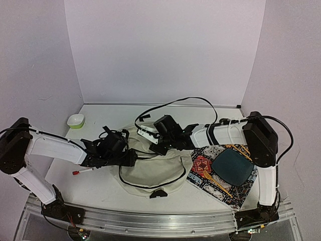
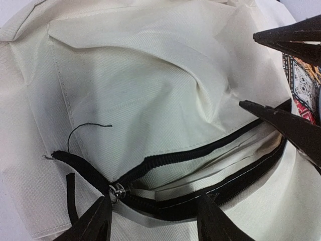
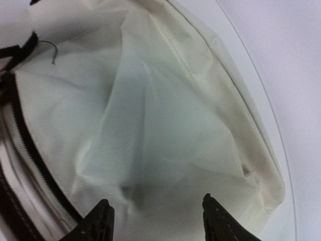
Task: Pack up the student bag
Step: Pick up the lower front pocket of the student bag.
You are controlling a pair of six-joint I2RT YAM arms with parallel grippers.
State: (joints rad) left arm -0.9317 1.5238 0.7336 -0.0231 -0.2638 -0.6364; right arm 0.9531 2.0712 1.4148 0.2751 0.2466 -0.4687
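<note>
- Student bag (image 1: 153, 173): lies flat and slack at the middle of the table (image 1: 100, 193), between the two arms.
- Outline rumpled and rounded, somewhat wider left-to-right than near-to-far, so the long axis runs across the table.
- Black buckle (image 1: 159, 193) sits at the near edge. Cannot tell which end is the top.
- Zip opening (image 2: 210, 173): runs across the bag and gapes. Its slider (image 2: 119, 191) is at the left end, and pale lining shows inside.
- Left gripper (image 1: 131, 156): at the bag's left edge, jaws moderately apart, straddling the slider end of the zip. No cloth seen pinched.
- Right gripper (image 3: 155, 200): over the bag's far side, jaws moderately apart, close above plain cream fabric and holding nothing visible.
- Patterned placemat (image 1: 213, 186): touches the bag's right edge, with a dark teal item (image 1: 233, 168) on it.
- Green bowl (image 1: 75, 120): far left, well apart.
</note>
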